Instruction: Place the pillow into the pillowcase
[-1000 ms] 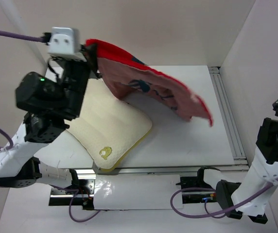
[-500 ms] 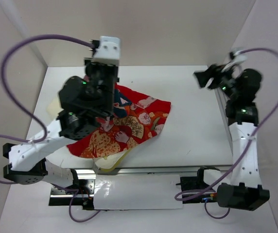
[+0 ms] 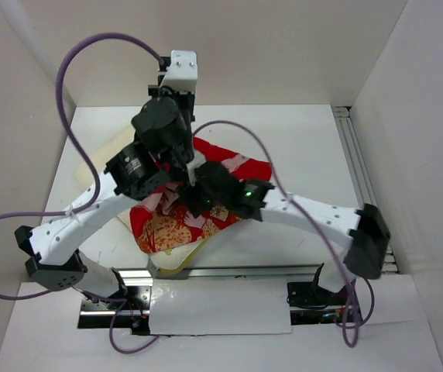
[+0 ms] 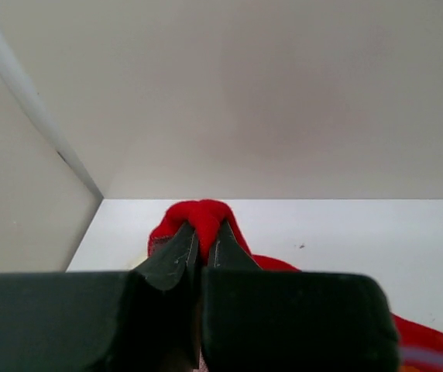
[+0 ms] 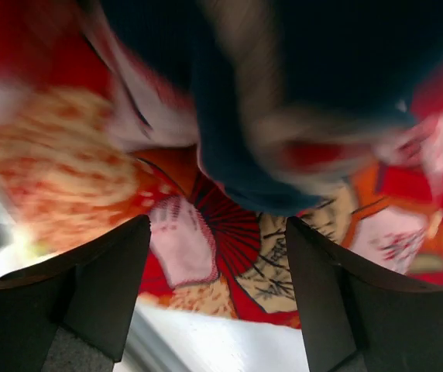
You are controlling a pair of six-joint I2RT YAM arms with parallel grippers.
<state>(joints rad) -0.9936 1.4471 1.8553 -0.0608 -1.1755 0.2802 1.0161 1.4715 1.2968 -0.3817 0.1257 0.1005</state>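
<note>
— What carries everything here?
— A white surface [image 3: 307, 139], closed in by pale panels at the far side and on both flanks. A metal rail [image 3: 359, 174] runs along its right edge.
— And what lies on it?
— The pillow [image 3: 176, 258], flat, left of the middle. One cream corner shows at the far left and another pokes out by the near edge.
— Anything more?
— The pillowcase [image 3: 241, 169], printed side up, draped over the pillow. Whether its right end touches the surface, I cannot tell.
</note>
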